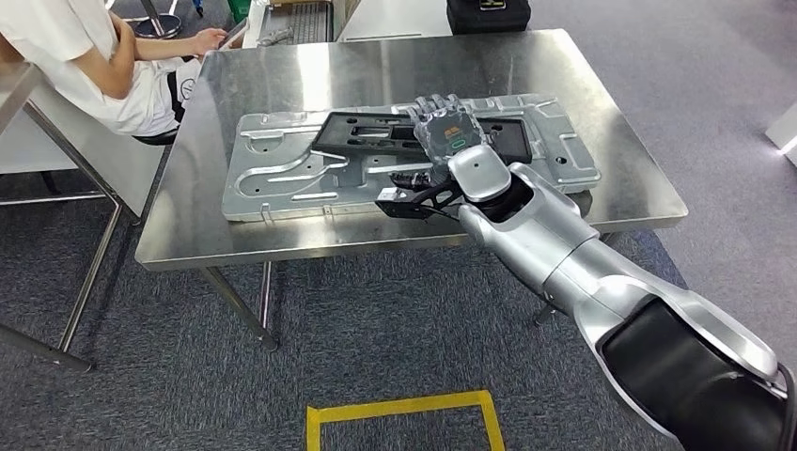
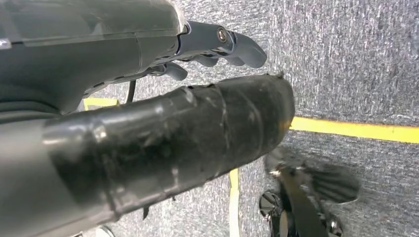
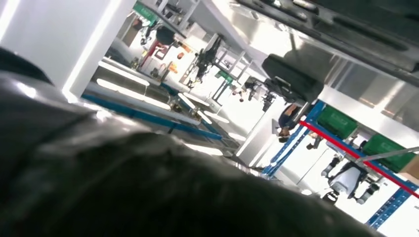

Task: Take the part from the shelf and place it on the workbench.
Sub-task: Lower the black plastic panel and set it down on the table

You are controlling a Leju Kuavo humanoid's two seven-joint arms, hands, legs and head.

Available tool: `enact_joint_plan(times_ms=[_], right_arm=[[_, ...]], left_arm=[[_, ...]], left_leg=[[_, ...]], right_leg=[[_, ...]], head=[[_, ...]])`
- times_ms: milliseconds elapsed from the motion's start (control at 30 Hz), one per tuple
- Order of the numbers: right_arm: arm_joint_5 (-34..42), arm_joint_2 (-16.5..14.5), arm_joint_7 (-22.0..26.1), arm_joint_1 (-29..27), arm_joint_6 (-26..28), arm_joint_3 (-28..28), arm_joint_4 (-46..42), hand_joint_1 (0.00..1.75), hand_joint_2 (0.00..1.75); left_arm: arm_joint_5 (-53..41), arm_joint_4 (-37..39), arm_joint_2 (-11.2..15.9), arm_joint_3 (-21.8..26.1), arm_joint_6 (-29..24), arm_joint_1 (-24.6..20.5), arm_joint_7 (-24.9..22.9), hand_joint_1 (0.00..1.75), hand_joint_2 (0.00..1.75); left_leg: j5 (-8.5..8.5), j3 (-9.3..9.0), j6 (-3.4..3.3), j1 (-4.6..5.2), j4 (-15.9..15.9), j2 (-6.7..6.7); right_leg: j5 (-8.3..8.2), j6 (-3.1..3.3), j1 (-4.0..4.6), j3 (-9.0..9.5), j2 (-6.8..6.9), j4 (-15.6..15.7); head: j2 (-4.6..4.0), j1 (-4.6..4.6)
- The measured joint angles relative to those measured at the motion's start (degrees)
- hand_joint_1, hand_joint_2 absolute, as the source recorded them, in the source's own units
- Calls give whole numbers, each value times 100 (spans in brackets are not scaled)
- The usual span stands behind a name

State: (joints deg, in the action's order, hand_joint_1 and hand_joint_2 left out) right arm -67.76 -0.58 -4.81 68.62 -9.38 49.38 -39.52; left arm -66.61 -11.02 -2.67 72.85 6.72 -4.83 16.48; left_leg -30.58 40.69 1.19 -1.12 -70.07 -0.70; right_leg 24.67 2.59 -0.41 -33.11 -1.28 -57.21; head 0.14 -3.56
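Right hand [image 1: 449, 132] flat above workbench [image 1: 282, 235], fingers [image 1: 434, 103] spread, holding nothing. Flat black part [image 1: 376, 132] on grey plate [image 1: 282, 169], under fingers, stretching toward nine o'clock. Left hand [image 2: 217, 47] fingers open, empty.

no readable text, labels or numbers

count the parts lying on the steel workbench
2. A large silver stamped metal panel lies flat across the workbench, and a black plastic frame lies on top of it, under the right hand. The hand and arm may hide something smaller.
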Motion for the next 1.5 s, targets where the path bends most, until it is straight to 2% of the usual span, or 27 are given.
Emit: enact_joint_plan(times_ms=[33, 167, 200, 267, 333, 367, 433, 533, 567, 600, 667, 733, 767, 800, 867, 933, 1000, 1067, 1100, 1133, 1167, 1233, 1300, 1333, 1367, 1433, 1500], right_arm=[[-9, 1, -3, -19, -3, -12, -9, 0, 0], [-25, 1, -7, -53, -8, -26, -18, 0, 0], [-45, 1, -15, -84, -14, -49, -29, 0, 0], [-105, -3, -37, -147, -29, -126, -82, 0, 0], [-141, 1, -50, -165, -36, -190, -130, 0, 0], [-146, 9, -50, -169, -37, -205, -136, 0, 0], [-162, 23, -50, -165, -39, -238, -146, 0, 0], [-213, 30, -45, -185, -59, -263, -151, 0, 0], [-237, 34, -43, -203, -76, -263, -154, 0, 0], [-261, 38, -42, -217, -95, -266, -157, 0, 0], [-305, 46, -42, -219, -124, -282, -175, 0, 0], [-355, 44, -45, -187, -136, -305, -200, 0, 0], [-383, 40, -46, -169, -138, -314, -209, 0, 0], [-411, 38, -48, -155, -139, -324, -211, 0, 0], [-463, 39, -48, -142, -146, -350, -214, 0, 0], [-505, 42, -48, -117, -162, -379, -228, 0, 0], [-536, 27, -44, -96, -181, -392, -242, 0, 0], [-549, 11, -34, -120, -192, -392, -244, 0, 0], [-550, 9, -31, -137, -195, -392, -244, 0, 0], [-551, 8, -30, -149, -196, -392, -245, 0, 0], [-551, 8, -30, -152, -196, -392, -246, 0, 0], [-555, 7, -34, -145, -196, -392, -254, 0, 0], [-563, 4, -43, -137, -196, -392, -264, 0, 0], [-566, 5, -47, -133, -197, -392, -268, 0, 0], [-567, 11, -50, -135, -197, -395, -272, 0, 0], [-585, 40, -60, -125, -202, -416, -281, 0, 0], [-631, 61, -71, -113, -216, -458, -298, 0, 0]], left_arm=[[-1, 0, 2, 0, -1, 0, 2, 0, 0], [-4, 0, 2, 0, -1, 0, 2, 0, 0], [-9, 0, 2, 0, -3, 0, 2, 0, 0], [-25, 0, 3, 0, -9, 0, -2, 0, 0], [-34, 0, 3, 0, -13, -14, -5, 0, 0], [-34, 0, 1, 0, -13, -24, -7, 0, 0], [-34, 0, -3, 0, -13, -32, -11, 0, 0], [-34, 0, -4, 0, -6, -16, -15, 0, 0], [-34, 0, -4, 0, -3, -14, -15, 0, 0], [-34, 0, -4, 0, -2, -16, -18, 0, 0], [-34, 0, -5, 0, 1, -21, -28, 0, 0], [-34, 0, -16, 0, 7, -20, -41, 0, 0], [-34, 0, -22, 0, 10, -20, -47, 0, 0], [-34, 0, -27, 0, 13, -20, -51, 0, 0], [-34, -1, -27, 1, 21, -30, -48, 0, 0], [-34, -1, -28, 2, 36, -35, -43, 0, 0], [-34, 0, -28, 2, 45, -25, -49, 0, 0], [-34, 0, -18, 2, 46, -13, -54, 0, 0], [-34, 0, -13, 2, 46, -8, -55, 0, 0], [-34, 0, -9, 2, 45, -3, -55, 0, 0], [-34, 0, -9, 2, 45, 1, -55, 0, 0], [-35, 0, -9, 4, 45, 7, -55, 0, 0], [-38, 0, -9, 6, 43, 6, -56, 0, 0], [-39, 0, -8, 7, 39, 0, -57, 0, 0], [-43, 0, -11, 7, 36, -4, -56, 0, 0], [-54, -1, -11, 8, 19, -5, -54, 0, 0], [-65, -2, -9, 8, -7, 6, -55, 0, 0]], left_leg=[[-78, 73, 11, -4, -178, 3], [-113, 127, 27, -10, -329, 7], [-13, 45, 43, -23, -212, 10], [286, -355, 35, -49, 481, -81], [485, -672, -33, -54, 1086, -135], [500, -669, -73, -57, 1098, -82], [530, -672, -167, -67, 1131, 35], [531, -659, -231, -37, 1142, 214], [528, -658, -235, -29, 1141, 275], [526, -660, -238, -23, 1141, 337], [519, -674, -234, -8, 1140, 449], [507, -690, -215, 19, 1138, 564], [501, -694, -198, 29, 1137, 625], [496, -699, -179, 38, 1139, 690], [475, -721, -126, 43, 1147, 798], [327, -669, -72, 29, 975, 598], [-15, -405, -31, 3, 375, 248], [-277, -71, 5, -6, -328, 119], [-256, -3, 18, -7, -454, 103], [-124, -39, 25, -12, -357, 91], [84, -176, 28, -22, -49, 58], [387, -512, 25, -63, 685, -226], [433, -652, 5, -82, 1019, -470], [426, -660, -12, -69, 1043, -474], [441, -659, -43, -66, 1057, -392], [474, -681, -123, -72, 1107, -221], [486, -694, -197, -75, 1140, -45]], right_leg=[[-1, 0, 1, -6, -8, -2], [-5, -6, 0, -13, -28, -10], [-3, -16, -6, -25, -62, -32], [18, -113, -14, -118, -203, -155], [21, -230, -22, -206, -343, -238], [25, -257, -29, -220, -344, -251], [182, -302, -29, -337, -188, -484], [692, -353, -36, -819, 66, -1517], [763, -359, -38, -939, 87, -1775], [722, -354, -37, -960, 103, -1827], [375, -301, -17, -675, 199, -1277], [105, -190, 70, -299, 507, -513], [52, -142, 116, -204, 607, -292], [57, -112, 152, -190, 639, -218], [12, -74, 137, -198, 468, -177], [-46, -16, 82, -176, 320, -110], [-81, 27, 57, -180, 178, -82], [-89, 39, 60, -200, 11, -102], [-87, 37, 58, -207, -80, -123], [-82, 29, 52, -213, -172, -148], [-72, 16, 43, -217, -257, -178], [-45, -35, 28, -257, -409, -254], [-49, -109, 8, -343, -549, -310], [-68, -150, -4, -384, -624, -316], [-86, -188, -17, -411, -683, -309], [-9, -254, -8, -489, -486, -428], [282, -308, -1, -738, -95, -948]], head=[[0, 1], [-1, 1], [-1, 0], [0, 2], [1, 4], [1, 4], [1, 14], [1, 22], [1, 22], [0, 22], [1, 22], [2, 21], [2, 22], [2, 22], [2, 24], [1, 24], [1, 23], [1, 22], [0, 22], [0, 21], [-1, 21], [-1, 23], [-1, 24], [0, 24], [1, 23], [1, 38], [0, 59]])
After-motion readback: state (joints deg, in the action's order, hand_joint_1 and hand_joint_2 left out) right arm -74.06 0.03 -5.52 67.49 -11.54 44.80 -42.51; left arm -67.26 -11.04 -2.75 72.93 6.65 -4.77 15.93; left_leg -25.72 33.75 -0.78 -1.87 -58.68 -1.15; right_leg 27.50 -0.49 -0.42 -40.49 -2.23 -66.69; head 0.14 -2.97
